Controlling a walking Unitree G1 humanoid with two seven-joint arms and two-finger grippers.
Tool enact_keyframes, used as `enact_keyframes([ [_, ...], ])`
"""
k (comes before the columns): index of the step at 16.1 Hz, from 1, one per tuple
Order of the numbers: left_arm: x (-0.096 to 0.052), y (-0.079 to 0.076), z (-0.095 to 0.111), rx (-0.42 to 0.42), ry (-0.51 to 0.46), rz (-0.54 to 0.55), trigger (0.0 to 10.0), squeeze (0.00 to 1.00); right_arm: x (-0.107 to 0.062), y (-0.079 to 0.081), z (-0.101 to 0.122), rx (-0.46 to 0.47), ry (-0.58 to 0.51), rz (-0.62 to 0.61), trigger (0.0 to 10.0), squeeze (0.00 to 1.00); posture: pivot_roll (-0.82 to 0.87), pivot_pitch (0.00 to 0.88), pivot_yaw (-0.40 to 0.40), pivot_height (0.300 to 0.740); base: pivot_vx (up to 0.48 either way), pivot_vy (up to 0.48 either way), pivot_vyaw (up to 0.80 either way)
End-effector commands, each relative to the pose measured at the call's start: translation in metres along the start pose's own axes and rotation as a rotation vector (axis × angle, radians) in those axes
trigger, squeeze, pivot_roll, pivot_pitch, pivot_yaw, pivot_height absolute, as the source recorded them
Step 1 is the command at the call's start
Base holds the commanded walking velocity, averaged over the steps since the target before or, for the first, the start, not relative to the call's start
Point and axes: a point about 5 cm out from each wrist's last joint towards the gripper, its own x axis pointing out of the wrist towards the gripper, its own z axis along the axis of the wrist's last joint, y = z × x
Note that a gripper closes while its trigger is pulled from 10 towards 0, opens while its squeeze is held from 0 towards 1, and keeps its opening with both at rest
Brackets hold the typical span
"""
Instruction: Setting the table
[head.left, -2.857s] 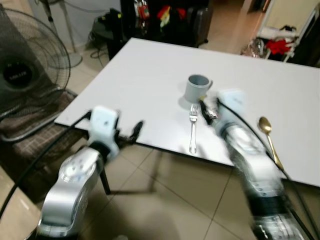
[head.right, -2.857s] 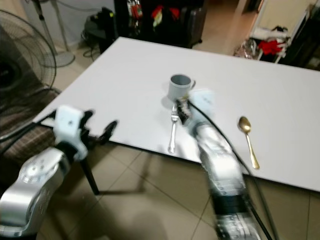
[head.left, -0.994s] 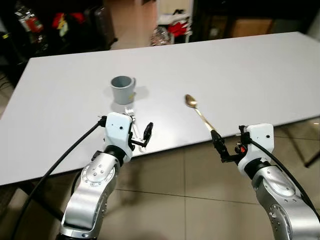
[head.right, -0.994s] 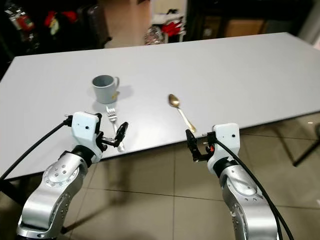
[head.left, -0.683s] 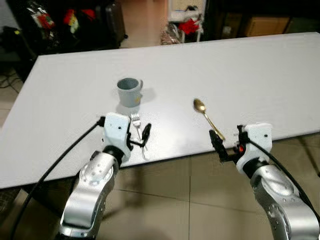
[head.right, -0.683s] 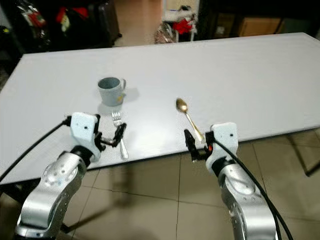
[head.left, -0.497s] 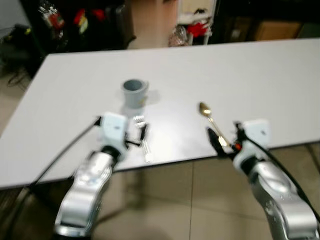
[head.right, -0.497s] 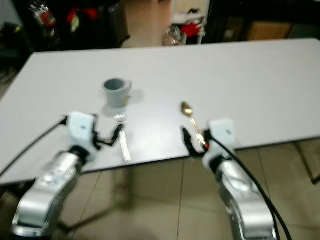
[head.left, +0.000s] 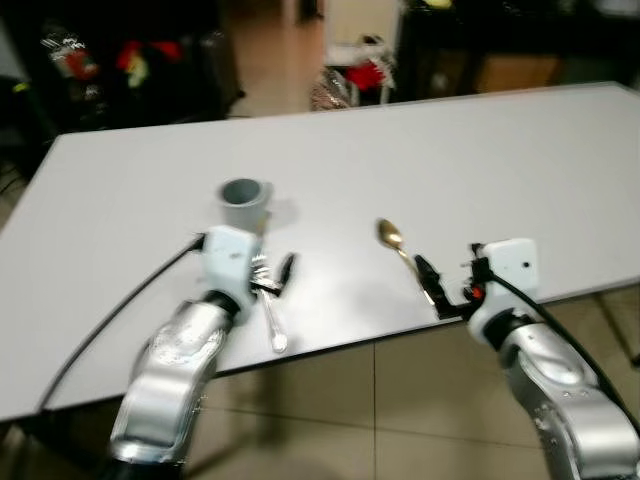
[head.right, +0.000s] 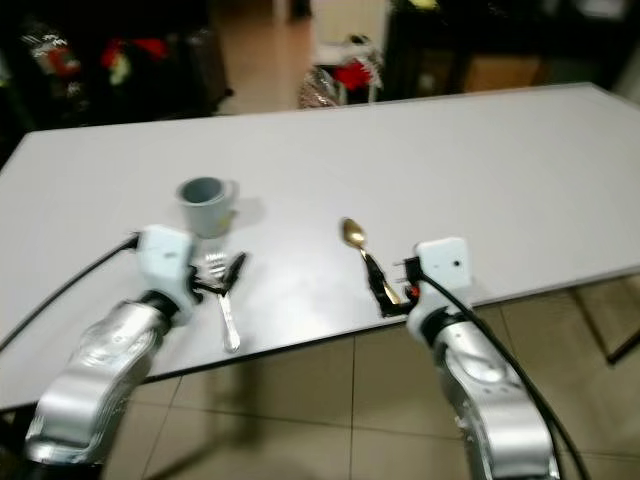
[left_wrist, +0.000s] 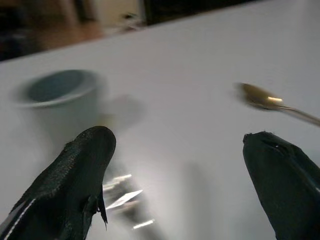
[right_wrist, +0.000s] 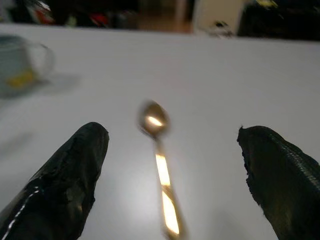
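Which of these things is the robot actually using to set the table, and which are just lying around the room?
For the job:
grey mug
silver fork
gold spoon
white table
left gripper and right gripper, both open

Just lying about:
red and dark clutter on the floor behind the table
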Motion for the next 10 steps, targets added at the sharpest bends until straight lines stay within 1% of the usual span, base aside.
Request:
enact_keyframes([
  [1,0.002,0.004,-0.002,0.005,0.039,-0.006,10.0,1.00,0.000,0.002,0.004,-0.025,-0.002,0.013,10.0,0.40,-0.10,0.022,0.035,0.740,0.000,0.000,0.00],
  [2,0.004,0.005,0.000,-0.002,0.043,-0.010,10.0,1.00,-0.001,0.003,0.007,-0.041,-0.009,0.034,10.0,0.00,-0.11,0.027,0.041,0.740,0.000,0.000,0.00],
  [3,0.009,0.007,0.001,-0.008,0.069,-0.007,10.0,0.51,-0.002,0.004,0.011,-0.069,-0.017,0.080,10.0,0.00,-0.11,0.032,0.051,0.740,0.000,0.000,0.00],
  [4,0.012,0.008,0.000,0.001,0.095,-0.013,10.0,0.24,-0.003,0.005,0.013,-0.086,-0.018,0.112,10.0,0.00,-0.11,0.034,0.056,0.740,0.000,0.000,0.00],
  [5,0.014,0.011,-0.002,0.023,0.127,-0.015,10.0,0.00,-0.005,0.008,0.015,-0.087,-0.021,0.155,10.0,0.00,-0.12,0.032,0.069,0.740,0.000,0.000,0.00],
  [6,0.020,0.013,-0.001,0.032,0.174,-0.009,10.0,0.00,-0.007,0.006,0.022,-0.115,-0.035,0.220,10.0,0.00,-0.13,0.033,0.089,0.740,0.000,0.000,0.00],
  [7,0.023,0.012,0.000,0.022,0.186,-0.017,10.0,0.00,-0.009,0.005,0.024,-0.144,-0.047,0.277,10.0,0.00,-0.13,0.035,0.103,0.740,0.000,0.000,0.00],
  [8,0.027,0.010,-0.005,0.004,0.251,-0.006,10.0,0.00,-0.014,0.005,0.027,-0.168,-0.048,0.358,10.0,0.00,-0.13,0.033,0.109,0.740,0.000,0.000,0.00],
  [9,0.028,0.011,-0.008,-0.001,0.286,0.014,10.0,0.00,-0.016,0.006,0.028,-0.174,-0.046,0.402,10.0,0.00,-0.13,0.035,0.114,0.740,0.000,0.000,0.00],
  [10,0.027,0.014,-0.011,-0.039,0.301,0.035,10.0,0.00,-0.019,0.007,0.029,-0.203,-0.038,0.436,10.0,0.00,-0.15,0.036,0.119,0.740,0.000,0.000,0.00],
])
